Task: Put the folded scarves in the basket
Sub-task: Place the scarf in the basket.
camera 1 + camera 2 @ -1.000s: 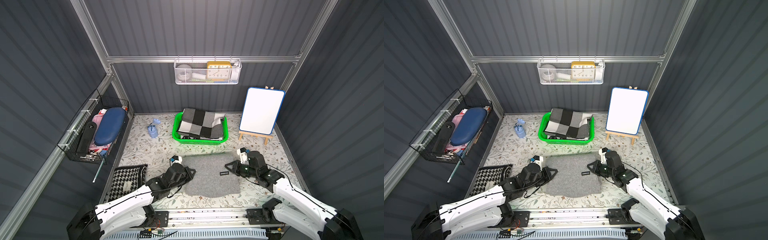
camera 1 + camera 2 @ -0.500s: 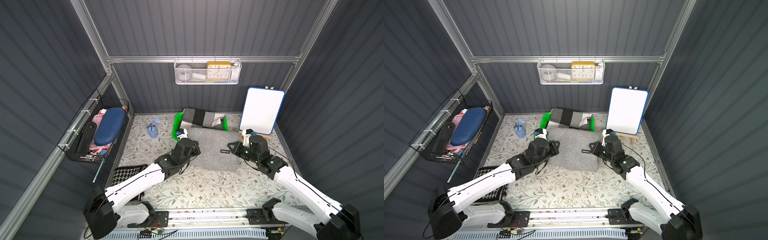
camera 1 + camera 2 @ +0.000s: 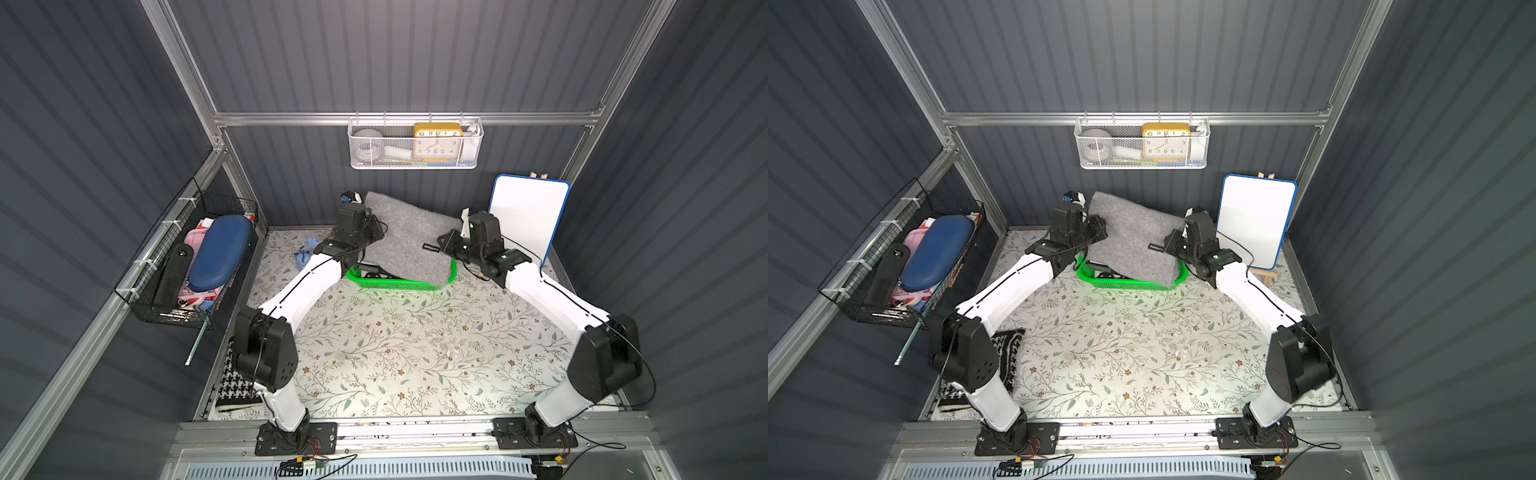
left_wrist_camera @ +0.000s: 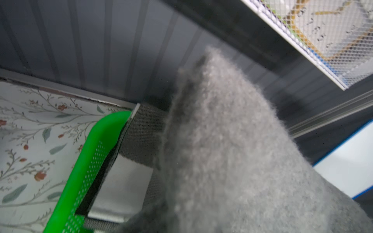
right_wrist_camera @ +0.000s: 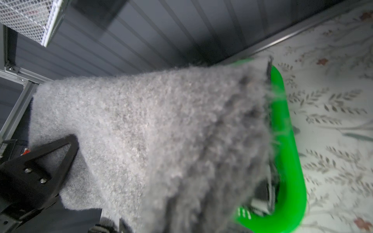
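The folded scarf (image 3: 409,245) (image 3: 1133,245) is plain fuzzy grey with a small black label. It hangs stretched and slanted above the green basket (image 3: 395,285) (image 3: 1126,284), its lower edge drooping over the basket's front right corner. My left gripper (image 3: 375,232) (image 3: 1098,231) is shut on its left edge, my right gripper (image 3: 443,243) (image 3: 1167,245) on its right edge. In the left wrist view the scarf (image 4: 232,151) (image 5: 161,131) hides my jaws. A black-and-white checked cloth (image 4: 131,171) lies inside the basket (image 4: 80,171) (image 5: 286,141).
A white mesh wall basket (image 3: 415,145) with a yellow clock hangs above the scarf. A whiteboard (image 3: 525,220) on an easel stands behind the right arm. A black wire basket (image 3: 195,266) is on the left wall. A blue object (image 3: 305,253) and a houndstooth cloth (image 3: 237,386) lie on the floor.
Both arms have lifted the scarf from the front of the floor and carried it back and up over the basket. Both grippers have stayed shut on it.
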You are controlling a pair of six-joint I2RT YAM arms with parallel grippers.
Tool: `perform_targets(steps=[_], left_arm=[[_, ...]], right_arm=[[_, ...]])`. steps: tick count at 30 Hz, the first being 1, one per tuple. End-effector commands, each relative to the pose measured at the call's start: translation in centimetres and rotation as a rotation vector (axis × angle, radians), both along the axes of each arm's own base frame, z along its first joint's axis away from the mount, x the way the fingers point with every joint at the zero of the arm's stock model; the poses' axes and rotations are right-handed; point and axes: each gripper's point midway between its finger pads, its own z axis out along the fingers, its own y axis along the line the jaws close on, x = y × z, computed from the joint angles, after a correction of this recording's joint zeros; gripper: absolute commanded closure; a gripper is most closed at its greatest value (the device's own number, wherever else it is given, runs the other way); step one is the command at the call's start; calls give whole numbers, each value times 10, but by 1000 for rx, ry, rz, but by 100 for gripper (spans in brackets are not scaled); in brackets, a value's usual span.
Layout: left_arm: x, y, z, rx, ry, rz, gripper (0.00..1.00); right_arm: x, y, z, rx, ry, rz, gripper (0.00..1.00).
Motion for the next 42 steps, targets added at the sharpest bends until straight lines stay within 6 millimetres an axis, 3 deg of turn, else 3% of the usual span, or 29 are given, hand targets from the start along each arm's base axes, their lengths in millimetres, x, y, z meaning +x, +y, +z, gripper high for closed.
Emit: perform_targets(steps=[1, 7, 13, 21, 27, 29, 30, 34, 37, 40, 42], left_arm=[[26, 9, -1, 25, -8, -15, 100], [50, 18, -41, 14, 78, -17, 100], [61, 12, -76, 34, 130, -47, 100], [80, 7, -116, 48, 191, -54, 99], [85, 5, -125, 44, 202, -64, 81], [84, 2, -121, 32, 199, -78, 67], [83, -1, -116, 25, 192, -93, 53], [73, -12, -79, 4, 117, -188, 17], [59, -22, -37, -16, 32, -263, 11], [32, -33, 3, -78, -18, -332, 1], [9, -42, 25, -110, -48, -370, 1]], right_arm=[[23, -3, -10, -60, 19, 25, 100], [60, -9, -44, -94, 96, 5, 100], [77, -11, -82, -145, 166, 14, 100], [104, -35, -128, -290, 218, -65, 100], [114, -43, -138, -315, 222, -86, 100], [115, -39, -137, -301, 213, -71, 93], [115, -36, -135, -287, 207, -57, 84], [112, -22, -116, -223, 178, 1, 59], [103, -20, -93, -199, 151, 14, 48], [90, -22, -62, -174, 99, 6, 40], [79, -24, -42, -156, 63, -4, 33]])
